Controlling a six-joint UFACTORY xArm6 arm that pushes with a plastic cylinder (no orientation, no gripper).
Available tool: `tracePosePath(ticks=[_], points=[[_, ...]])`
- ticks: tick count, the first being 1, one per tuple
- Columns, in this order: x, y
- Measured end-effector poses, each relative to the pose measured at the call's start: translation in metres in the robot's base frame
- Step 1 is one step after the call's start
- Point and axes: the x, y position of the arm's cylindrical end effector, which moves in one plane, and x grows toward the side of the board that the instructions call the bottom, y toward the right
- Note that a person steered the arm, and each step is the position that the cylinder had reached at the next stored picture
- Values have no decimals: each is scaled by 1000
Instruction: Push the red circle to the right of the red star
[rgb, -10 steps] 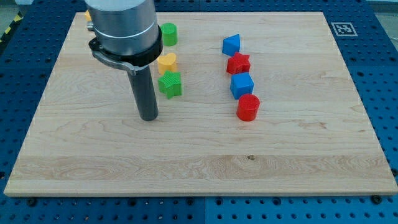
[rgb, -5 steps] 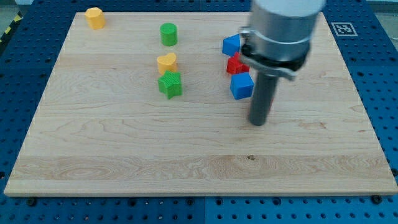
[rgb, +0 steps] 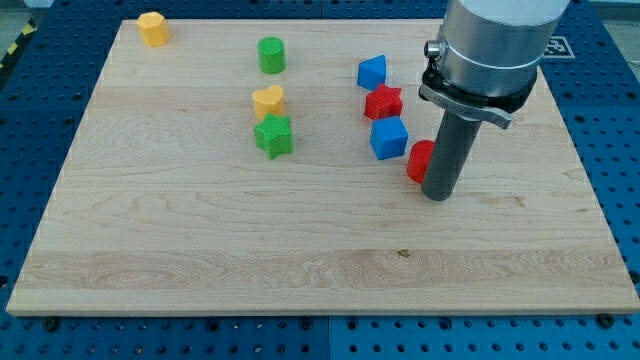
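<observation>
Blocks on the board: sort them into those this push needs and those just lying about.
Needed:
red circle, half hidden behind the rod
red star
my tip, at the circle's right

Lying about:
blue cube
blue block
green star
green cylinder
yellow heart
yellow block

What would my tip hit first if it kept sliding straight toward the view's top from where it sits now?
Probably the red circle: my tip sits just below its right edge, and the board beyond it looks free. The red star lies left of that line.
</observation>
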Motion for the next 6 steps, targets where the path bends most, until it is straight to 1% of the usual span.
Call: tracePosePath(ticks=[1, 3, 4, 6], points=[[0, 0], [-31, 0], [-39, 2], [-39, -17]])
